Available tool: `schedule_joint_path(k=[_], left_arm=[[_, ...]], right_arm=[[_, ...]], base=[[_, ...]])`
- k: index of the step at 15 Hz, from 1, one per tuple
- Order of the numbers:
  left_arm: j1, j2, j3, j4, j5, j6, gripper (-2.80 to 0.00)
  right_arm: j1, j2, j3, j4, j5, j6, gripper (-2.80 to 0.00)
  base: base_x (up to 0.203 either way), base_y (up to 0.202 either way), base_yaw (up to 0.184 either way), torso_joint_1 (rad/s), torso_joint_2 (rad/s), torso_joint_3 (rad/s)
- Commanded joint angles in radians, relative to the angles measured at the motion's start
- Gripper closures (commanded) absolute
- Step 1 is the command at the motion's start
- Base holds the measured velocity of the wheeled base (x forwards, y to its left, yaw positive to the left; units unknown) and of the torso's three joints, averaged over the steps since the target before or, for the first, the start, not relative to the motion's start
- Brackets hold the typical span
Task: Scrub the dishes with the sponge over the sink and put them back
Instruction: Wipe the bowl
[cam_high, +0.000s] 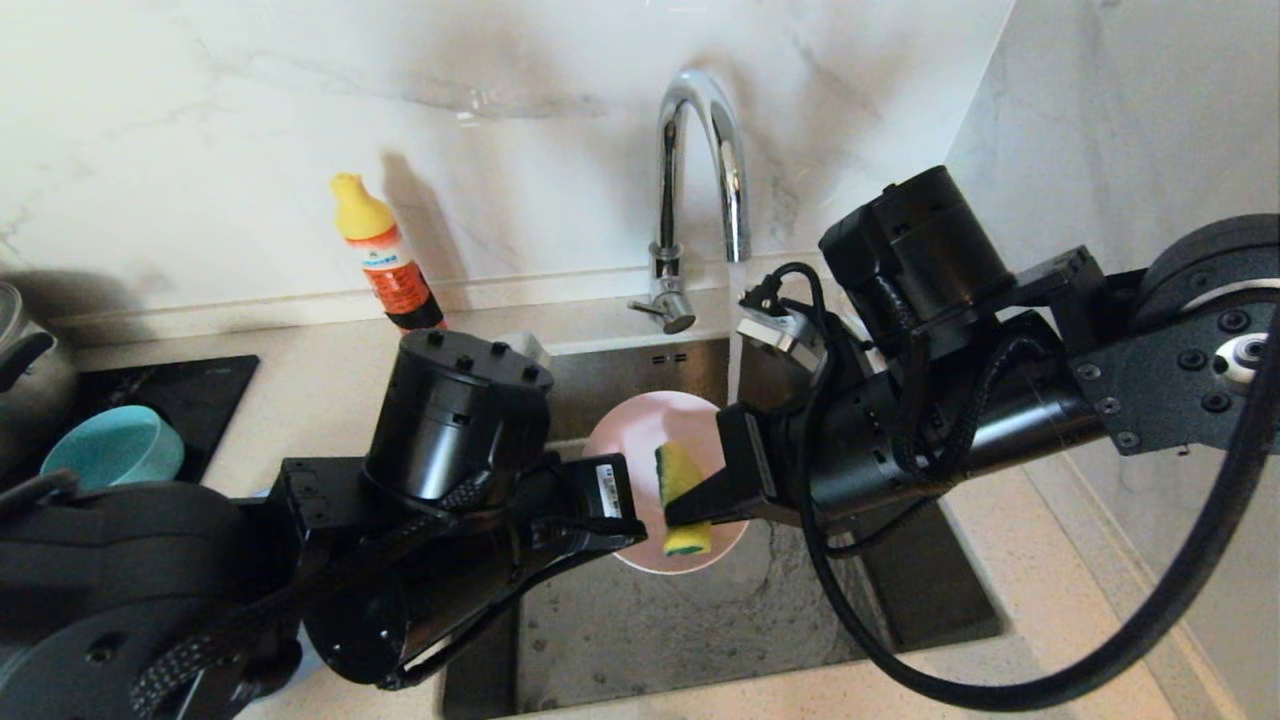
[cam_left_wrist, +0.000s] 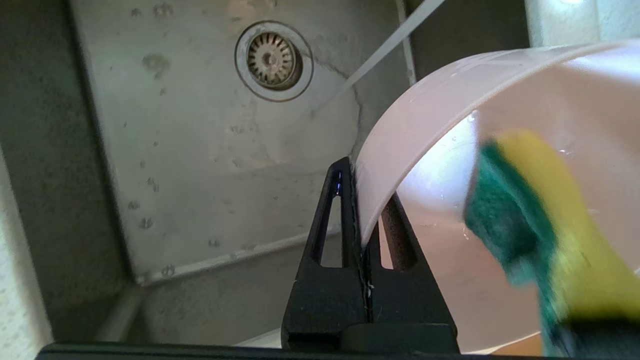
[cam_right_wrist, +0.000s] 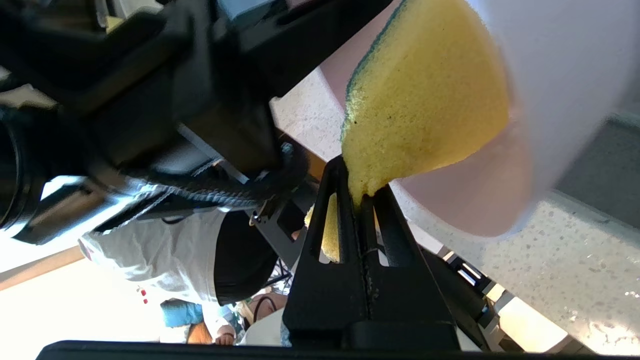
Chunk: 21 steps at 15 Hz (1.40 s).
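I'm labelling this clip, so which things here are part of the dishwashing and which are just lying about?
In the job: pink bowl, sponge, sink, teal bowl, left gripper, right gripper.
Lying about: orange bottle, steel pot.

Bright, even daylight fills the sink (cam_high: 700, 620). The bottle (cam_high: 385, 255) and tap (cam_high: 700, 170) cast soft shadows on the wall behind. The sponge (cam_left_wrist: 540, 240) just beyond the left gripper (cam_left_wrist: 367, 220) smears with motion blur. Under the right gripper (cam_right_wrist: 362, 200), the background glares white.
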Motion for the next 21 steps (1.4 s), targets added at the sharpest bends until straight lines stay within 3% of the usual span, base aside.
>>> schedule_joint_path(k=[1, 10, 17, 21], left_arm=[[0.0, -0.004, 0.018, -0.002, 0.004, -0.002, 0.0], [-0.002, 0.004, 0.041, -0.002, 0.009, 0.006, 0.0], [-0.001, 0.002, 0.04, -0.003, 0.016, 0.003, 0.0], [0.0, -0.005, 0.032, -0.003, 0.023, 0.003, 0.0]], right_arm=[[-0.007, 0.021, -0.013, 0.002, 0.002, 0.004, 0.0], [-0.004, 0.045, -0.13, 0.066, 0.001, 0.002, 0.0], [-0.071, -0.051, -0.067, 0.126, -0.01, -0.008, 0.0], [-0.065, -0.07, -0.003, 0.126, -0.01, -0.008, 0.0]], base=[[0.0, 0.0, 0.0, 0.0, 0.0, 0.0], [0.0, 0.0, 0.0, 0.0, 0.0, 0.0], [0.0, 0.0, 0.0, 0.0, 0.0, 0.0], [0.0, 0.0, 0.0, 0.0, 0.0, 0.0]])
